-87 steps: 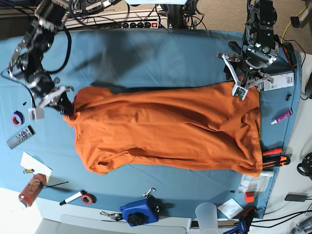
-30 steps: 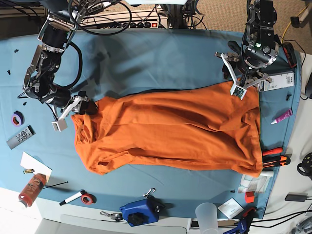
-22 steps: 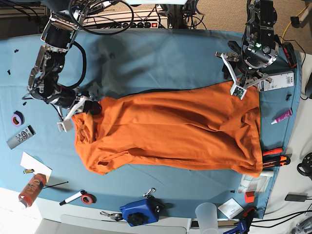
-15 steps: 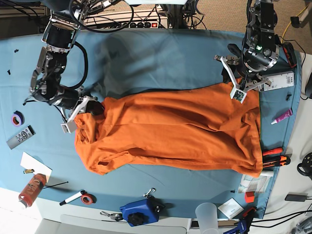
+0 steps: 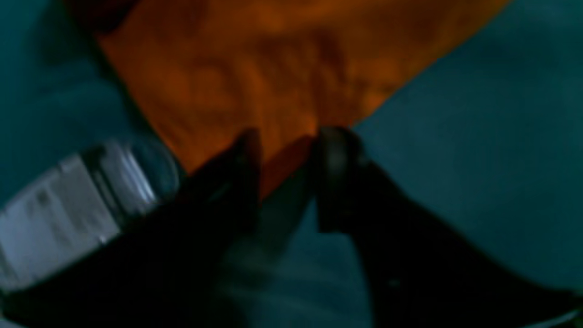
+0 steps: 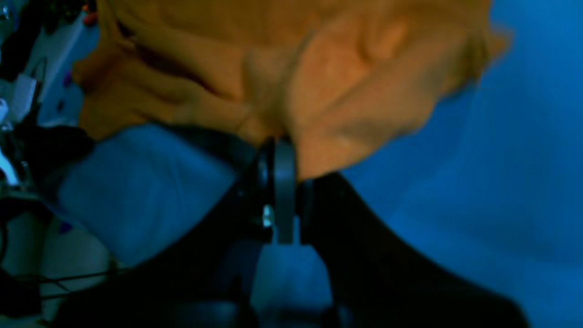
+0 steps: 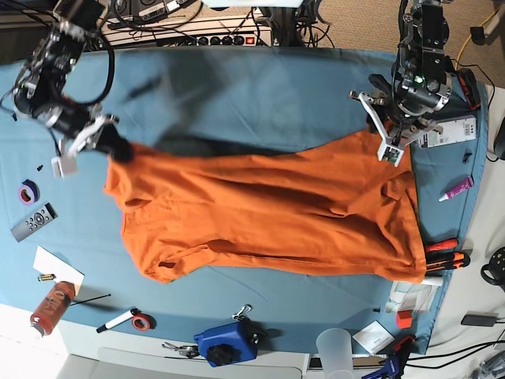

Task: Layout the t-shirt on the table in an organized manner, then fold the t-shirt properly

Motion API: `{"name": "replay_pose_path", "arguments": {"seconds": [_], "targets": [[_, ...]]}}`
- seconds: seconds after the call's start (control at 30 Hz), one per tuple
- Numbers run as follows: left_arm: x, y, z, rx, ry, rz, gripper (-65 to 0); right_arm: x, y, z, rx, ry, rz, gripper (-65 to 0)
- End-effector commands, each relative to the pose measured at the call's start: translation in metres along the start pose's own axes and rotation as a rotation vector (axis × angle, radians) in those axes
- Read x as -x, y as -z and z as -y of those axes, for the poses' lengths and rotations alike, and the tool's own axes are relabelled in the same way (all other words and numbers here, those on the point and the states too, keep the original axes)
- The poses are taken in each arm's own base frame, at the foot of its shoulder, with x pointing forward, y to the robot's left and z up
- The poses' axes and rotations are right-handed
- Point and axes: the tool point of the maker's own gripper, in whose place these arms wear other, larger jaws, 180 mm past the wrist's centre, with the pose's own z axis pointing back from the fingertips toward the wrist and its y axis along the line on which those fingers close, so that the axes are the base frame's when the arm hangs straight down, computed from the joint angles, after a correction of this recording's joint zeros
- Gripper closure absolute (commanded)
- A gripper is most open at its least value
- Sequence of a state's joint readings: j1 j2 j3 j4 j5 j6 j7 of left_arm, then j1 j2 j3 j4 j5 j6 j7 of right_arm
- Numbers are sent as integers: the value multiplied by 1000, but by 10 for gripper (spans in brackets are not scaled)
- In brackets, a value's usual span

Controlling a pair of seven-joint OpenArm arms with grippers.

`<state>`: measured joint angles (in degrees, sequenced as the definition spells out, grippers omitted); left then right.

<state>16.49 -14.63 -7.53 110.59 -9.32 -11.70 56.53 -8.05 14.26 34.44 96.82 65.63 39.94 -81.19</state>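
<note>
So the t-shirt [image 7: 268, 213] is spread lengthwise across the middle of the table [image 7: 260, 95], bright orange on the teal cloth, still pretty wrinkled, with a sleeve bunched at its lower left edge in the base view.

Right gripper [image 7: 110, 148] sits at the shirt's upper left corner in the base view. In the right wrist view the right gripper [image 6: 284, 157] has its jaws pinched tight on a bunched-up bit of orange fabric, so it's clamped on the shirt. That corner looks lifted a bit, with a dark shadow on the cloth behind it.

Left gripper [image 7: 392, 140] is over at the shirt's upper right corner. In the left wrist view the left gripper [image 5: 284, 139] has a point of the shirt sitting between its two dark fingers [image 5: 334, 146], with a visible gap between them. The picture is blurry, so whether the fingers actually grip the fabric is hard to call.

Clutter around the table edges: a blue device [image 7: 227, 343], a marker [image 7: 118, 320], a roll of purple tape [image 7: 29, 190], a small remote [image 7: 33, 222] and orange-handled tools [image 7: 443, 254] just beside the shirt's right end.
</note>
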Motion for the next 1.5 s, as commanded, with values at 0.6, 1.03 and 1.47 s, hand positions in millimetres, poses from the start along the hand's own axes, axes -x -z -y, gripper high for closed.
{"name": "replay_pose_path", "arguments": {"seconds": [0.6, 1.03, 1.47], "targets": [[9, -11, -51, -189, 141, -80, 0, 22, -13, -6, -24, 34, -16, 0], [62, -30, -31, -142, 157, -187, 0, 22, -29, 1, -7, 71, 30, 0], [43, -25, -19, -65, 286, -108, -309, 28, -32, -1, -16, 89, 27, 0]]}}
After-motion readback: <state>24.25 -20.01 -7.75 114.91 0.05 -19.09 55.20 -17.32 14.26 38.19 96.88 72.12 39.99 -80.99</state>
